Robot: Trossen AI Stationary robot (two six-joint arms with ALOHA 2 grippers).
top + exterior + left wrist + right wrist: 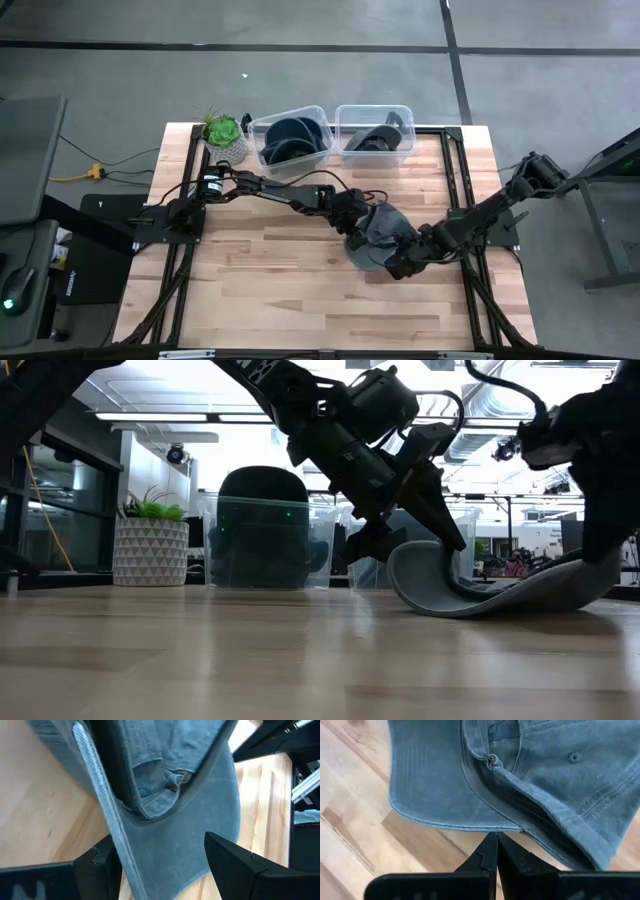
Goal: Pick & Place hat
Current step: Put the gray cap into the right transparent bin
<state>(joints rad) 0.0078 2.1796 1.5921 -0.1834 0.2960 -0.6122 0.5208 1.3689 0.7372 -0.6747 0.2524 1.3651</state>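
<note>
A grey-blue hat [378, 232] lies on the wooden tabletop [280, 280], right of the middle, with both arms meeting over it. In the low view its brim curls up off the wood at both ends while the middle stays low.

The left gripper [358, 228] reaches in from the left, and its fingers [235, 865] stand apart with the hat's brim between them (the wrist view shows one dark finger on each side of the cloth, but whether they press it cannot be told). The right gripper [400, 262] comes in from the right with its fingers [492, 857] clenched together on nothing, their tips just beside the brim's edge.

Along the far edge of the tabletop stand two clear plastic bins side by side. The left bin [292, 140] holds dark hats, apparently more than one, stacked inside each other. The right bin [374, 132] holds a dark hat as well. A small potted plant [224, 132] in a white patterned pot sits just left of the bins.
</note>
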